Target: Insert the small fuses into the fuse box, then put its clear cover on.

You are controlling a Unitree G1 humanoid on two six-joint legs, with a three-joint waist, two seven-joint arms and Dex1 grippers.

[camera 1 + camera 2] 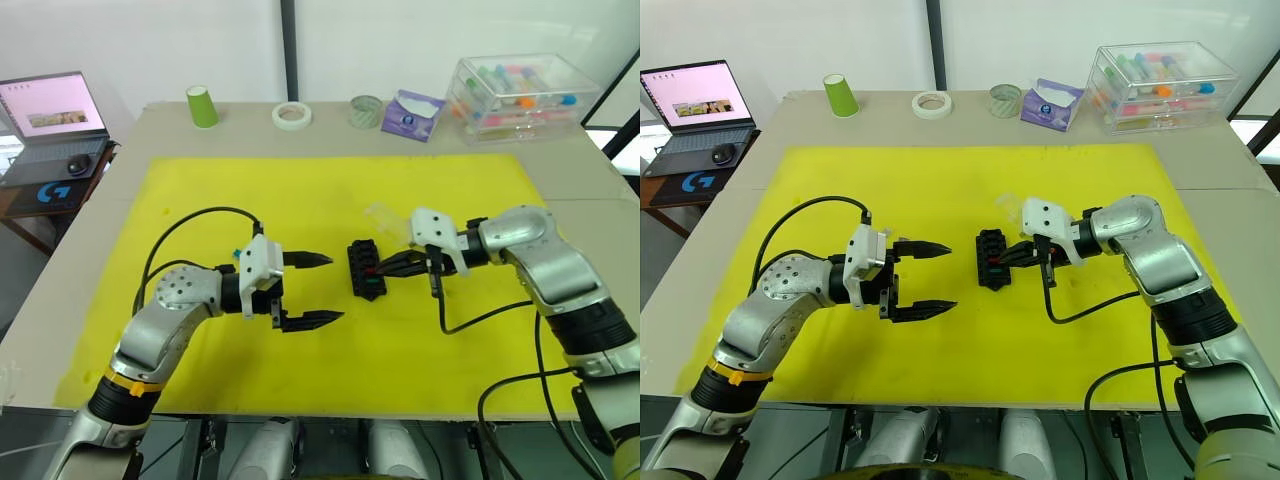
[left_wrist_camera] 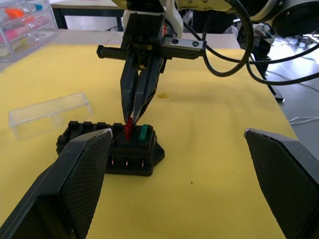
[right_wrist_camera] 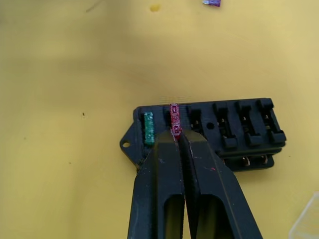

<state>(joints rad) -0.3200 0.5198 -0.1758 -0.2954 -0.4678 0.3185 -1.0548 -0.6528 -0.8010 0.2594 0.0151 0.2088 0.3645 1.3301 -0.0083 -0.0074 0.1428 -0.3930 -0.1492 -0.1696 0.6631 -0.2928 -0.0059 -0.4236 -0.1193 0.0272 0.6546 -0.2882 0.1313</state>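
Observation:
The black fuse box (image 1: 366,270) lies mid-mat, and one green fuse (image 3: 148,128) is seated in its end slot. My right gripper (image 3: 177,133) is shut on a red fuse (image 3: 174,117), which it holds upright at the slot beside the green one. The red fuse (image 2: 128,127) stands taller than the green fuse. The clear cover (image 2: 47,114) rests on the mat just behind the box. A purple fuse (image 3: 212,2) lies loose farther off. My left gripper (image 1: 335,288) hangs open and empty to the left of the box, not touching it.
The yellow mat (image 1: 250,190) covers most of the table. Along the back edge stand a green cup (image 1: 202,106), two tape rolls (image 1: 291,115), a tissue pack (image 1: 410,113) and a large clear storage box (image 1: 520,95). A laptop (image 1: 50,125) sits on a side table at the left.

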